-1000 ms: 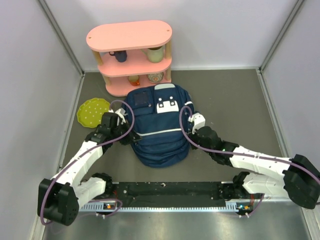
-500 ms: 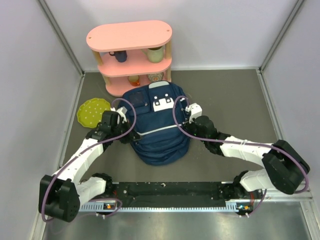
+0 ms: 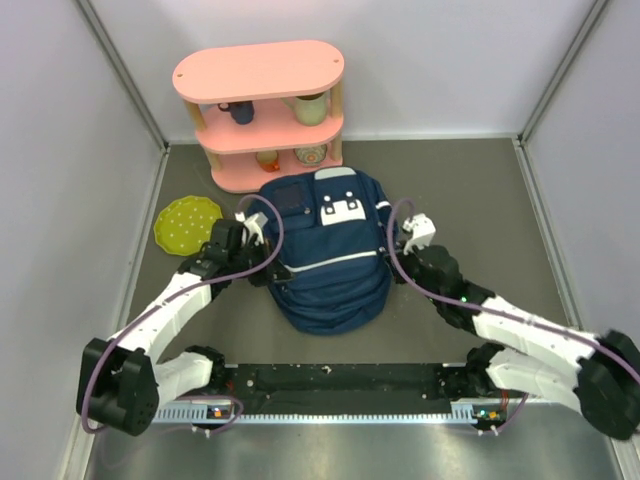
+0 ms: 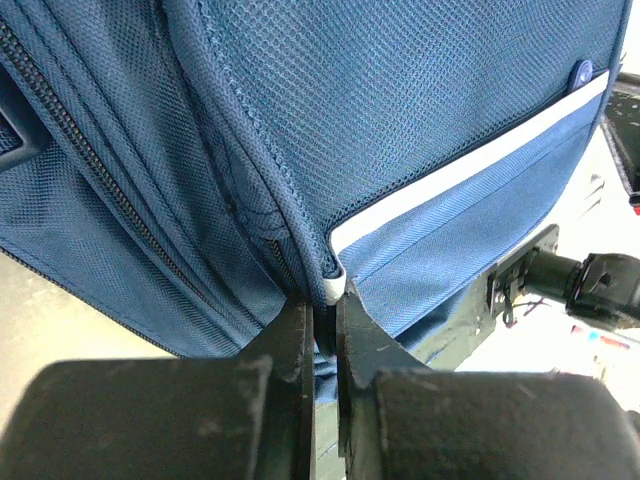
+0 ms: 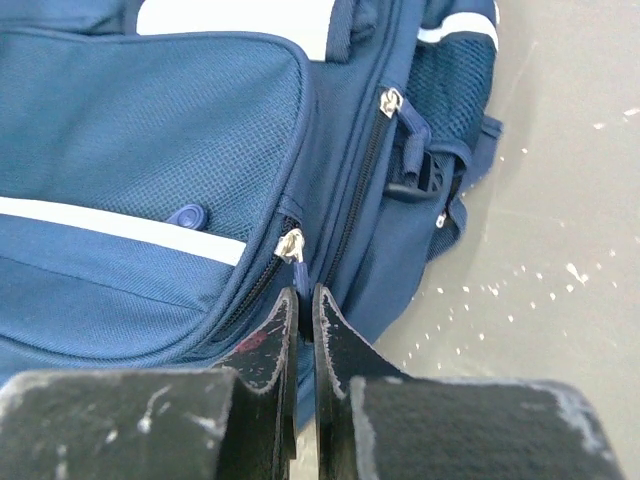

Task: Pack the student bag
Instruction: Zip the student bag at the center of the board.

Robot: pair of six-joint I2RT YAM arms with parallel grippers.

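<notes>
Backpack [image 3: 330, 262], white patch [image 3: 343, 211] (markings unreadable)

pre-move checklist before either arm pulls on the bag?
1. Left gripper shut on bag: ok.
2. Right gripper shut just below zipper pull; pull actually held: cannot tell.
3. Front pocket unzipped: not ok, looks zipped.
4. Bag clear of shelf: cannot tell, very close.
5. Bag lying front up on table: ok.
</notes>
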